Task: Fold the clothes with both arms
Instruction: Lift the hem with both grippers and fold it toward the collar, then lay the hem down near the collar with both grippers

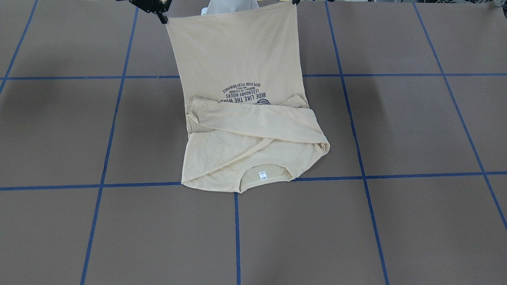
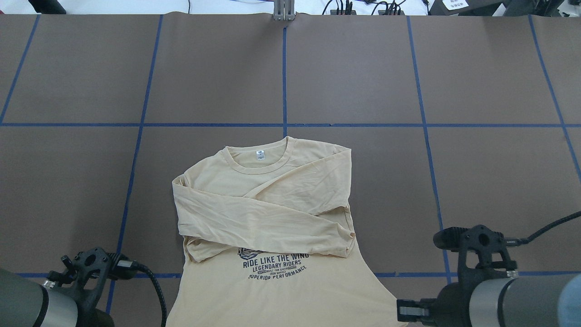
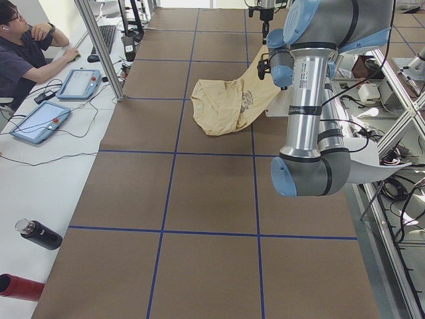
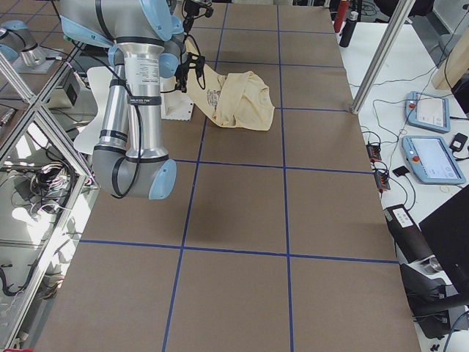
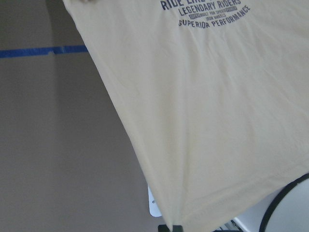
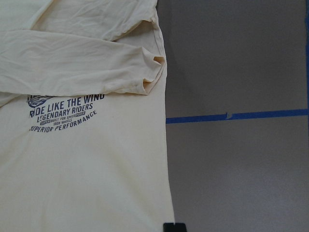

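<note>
Right at the robot's edge of the surface (image 2: 363,81), the left end effector (image 5: 177,227) is clamped on one hem corner of the shirt (image 2: 272,213), and the right end effector (image 1: 163,18) pinches the other, the hem stretched taut and raised between them. Further out comes the print (image 2: 274,265), then the sleeves (image 2: 254,218) crossed over the chest, and the collar (image 2: 258,170) and label (image 2: 260,155) lie flat near the centre.

Cream long-sleeved T-shirt (image 2: 272,213), navy print up, both sleeves crossed over the chest, collar end flat on the table (image 2: 476,181). Hem end is lifted taut: left gripper (image 1: 295,2) and right gripper (image 1: 162,18) each pinch a hem corner.
</note>
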`<state>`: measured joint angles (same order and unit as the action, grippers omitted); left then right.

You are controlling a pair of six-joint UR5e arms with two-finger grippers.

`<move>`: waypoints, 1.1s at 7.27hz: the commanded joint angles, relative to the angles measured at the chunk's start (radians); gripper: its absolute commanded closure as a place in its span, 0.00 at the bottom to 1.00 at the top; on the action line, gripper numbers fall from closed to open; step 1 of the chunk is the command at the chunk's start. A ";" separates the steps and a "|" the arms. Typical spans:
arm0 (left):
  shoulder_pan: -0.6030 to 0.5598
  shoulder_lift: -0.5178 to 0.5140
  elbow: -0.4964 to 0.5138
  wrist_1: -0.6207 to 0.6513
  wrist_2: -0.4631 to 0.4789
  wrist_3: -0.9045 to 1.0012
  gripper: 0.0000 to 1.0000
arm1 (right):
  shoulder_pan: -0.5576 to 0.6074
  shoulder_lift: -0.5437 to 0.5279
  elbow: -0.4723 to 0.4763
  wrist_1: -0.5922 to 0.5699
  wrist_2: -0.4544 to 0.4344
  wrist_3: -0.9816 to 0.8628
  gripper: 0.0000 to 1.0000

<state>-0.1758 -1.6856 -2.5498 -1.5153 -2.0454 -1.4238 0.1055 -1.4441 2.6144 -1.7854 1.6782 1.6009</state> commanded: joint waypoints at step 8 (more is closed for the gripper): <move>-0.329 -0.284 0.437 0.066 0.238 0.133 1.00 | 0.390 0.375 -0.587 0.162 -0.034 -0.127 1.00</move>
<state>-0.4979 -1.9274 -2.1926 -1.4483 -1.8448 -1.3165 0.4798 -1.0802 2.1171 -1.7053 1.6467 1.4780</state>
